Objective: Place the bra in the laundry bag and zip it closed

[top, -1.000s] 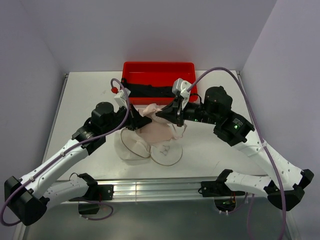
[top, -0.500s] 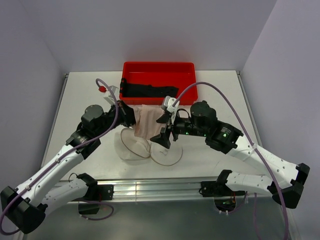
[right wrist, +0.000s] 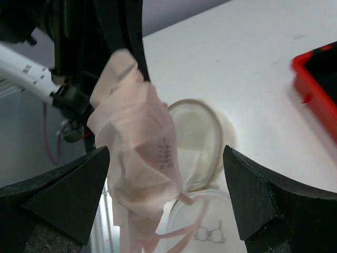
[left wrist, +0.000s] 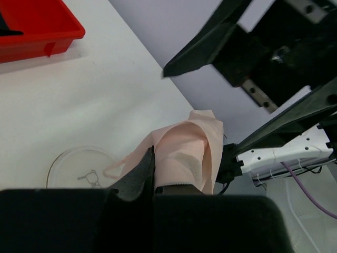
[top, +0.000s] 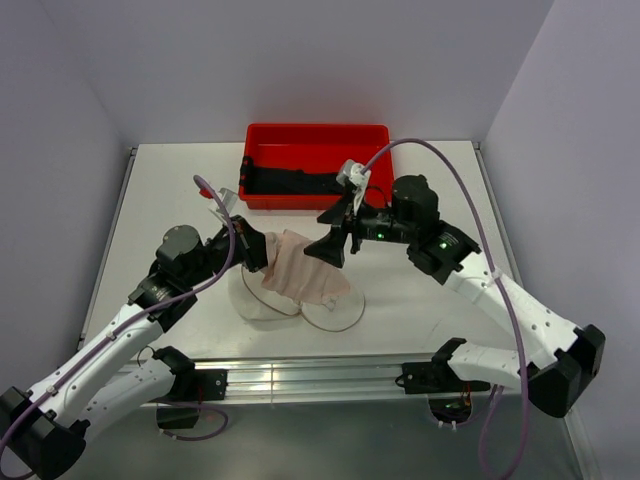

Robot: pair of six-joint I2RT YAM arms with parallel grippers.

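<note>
The right end effector (top: 328,235) had opened wide, releasing the soft pale pink fabric bra (top: 305,275), which hung from the clamped left end effector (top: 262,250) over the open round white mesh laundry bag (top: 258,300), not yet inside.

Even, diffuse light from overhead fills the top view. The white table (top: 160,180) is bright, almost washed out, with only faint, soft shadows under the arms and no hard glare. In the left wrist view the left gripper's fingers (left wrist: 137,176) at 6 o'clock are an unfocused black mass. In the right wrist view the bra (right wrist: 139,132) looks soft and slightly smeared, and the right gripper's fingers (right wrist: 58,195) at 8 and 4 o'clock are dark and sharp.
</note>
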